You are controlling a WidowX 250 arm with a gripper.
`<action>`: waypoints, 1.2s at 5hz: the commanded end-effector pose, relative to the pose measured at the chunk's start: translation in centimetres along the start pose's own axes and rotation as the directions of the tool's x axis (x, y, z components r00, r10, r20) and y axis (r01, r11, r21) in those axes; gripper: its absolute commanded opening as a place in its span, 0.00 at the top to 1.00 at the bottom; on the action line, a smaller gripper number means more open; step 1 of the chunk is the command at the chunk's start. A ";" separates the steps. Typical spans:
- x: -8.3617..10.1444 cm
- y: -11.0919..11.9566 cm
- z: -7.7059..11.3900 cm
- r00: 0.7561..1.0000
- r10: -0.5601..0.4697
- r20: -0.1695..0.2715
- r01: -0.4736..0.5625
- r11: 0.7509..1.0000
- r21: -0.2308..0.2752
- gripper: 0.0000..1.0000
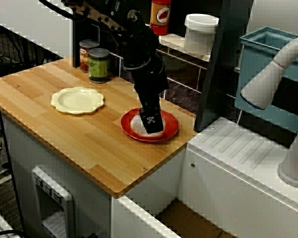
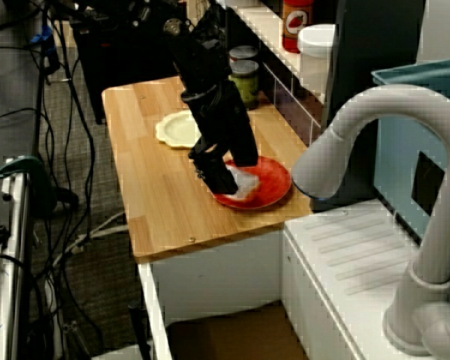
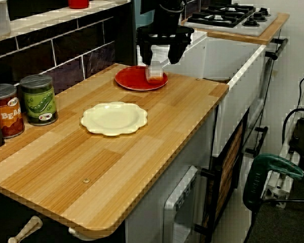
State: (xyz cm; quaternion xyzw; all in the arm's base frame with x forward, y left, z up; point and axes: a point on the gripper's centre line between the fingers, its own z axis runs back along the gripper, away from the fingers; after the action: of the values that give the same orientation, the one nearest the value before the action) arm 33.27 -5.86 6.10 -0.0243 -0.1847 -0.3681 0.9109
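In the side view, my black gripper (image 1: pixel 151 124) points down onto a red plate (image 1: pixel 171 130) near the right edge of the wooden counter (image 1: pixel 64 139). A small pale, translucent object (image 1: pixel 136 124) sits on that plate right at the fingertips. From the opposite side the gripper (image 2: pixel 221 176) touches the pale object (image 2: pixel 244 186) on the red plate (image 2: pixel 274 187). The view along the counter shows the gripper (image 3: pixel 162 58) with its fingers spread, just above and astride the pale object (image 3: pixel 155 74) on the red plate (image 3: pixel 129 78). What the object is cannot be made out.
A cream scalloped plate (image 1: pixel 77 99) lies left of the red one. A green can (image 1: pixel 99 64) and a red can (image 1: pixel 87 53) stand by the back wall. A dark post (image 1: pixel 218 64), a white sink with a faucet (image 1: pixel 288 74) and a teal bin (image 1: pixel 268 64) are to the right.
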 end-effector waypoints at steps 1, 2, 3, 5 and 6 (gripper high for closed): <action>0.6 1.4 0.1 1.000 -0.009 0.007 0.008 0.999 0.033 0.00; 0.3 1.4 -0.2 1.000 -0.015 -0.004 0.015 0.999 0.036 0.00; -0.5 1.5 -1.1 1.000 -0.007 -0.019 0.008 1.000 0.025 0.00; -1.0 1.6 -1.4 1.000 0.014 -0.018 -0.013 0.999 0.031 1.00; -1.4 2.2 -0.1 0.999 0.035 -0.012 -0.034 0.999 0.027 1.00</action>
State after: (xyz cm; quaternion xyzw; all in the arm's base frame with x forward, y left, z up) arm 33.31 -3.46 3.96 -0.0245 -0.1545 -0.3499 0.9236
